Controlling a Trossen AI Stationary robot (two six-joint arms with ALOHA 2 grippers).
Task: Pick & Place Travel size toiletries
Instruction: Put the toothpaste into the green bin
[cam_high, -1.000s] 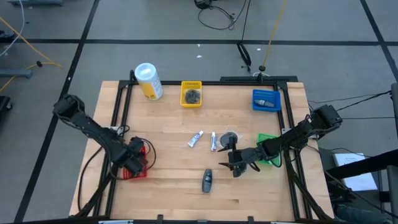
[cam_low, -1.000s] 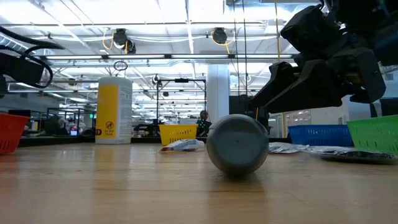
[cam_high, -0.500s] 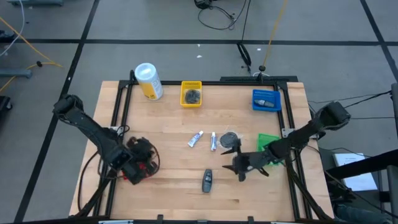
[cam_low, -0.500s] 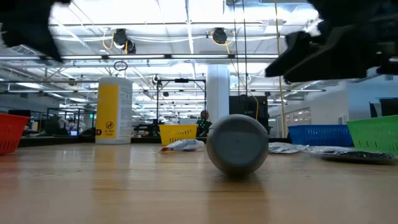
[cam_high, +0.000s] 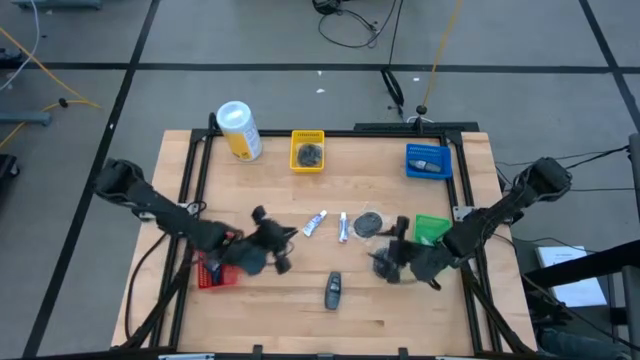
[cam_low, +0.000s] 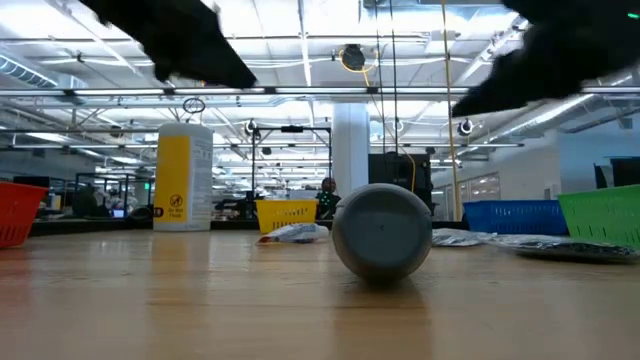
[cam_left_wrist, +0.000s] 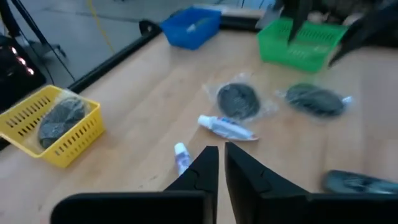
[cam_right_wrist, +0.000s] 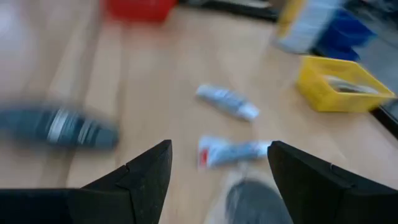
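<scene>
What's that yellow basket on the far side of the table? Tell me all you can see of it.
The yellow basket is a small rectangular tray of slotted plastic with an open top, standing flat on the wooden table near its far edge, between the tall yellow canister and the blue tray. Inside lies a dark grey round item in a clear wrapper. Neither pincer touches it.
</scene>
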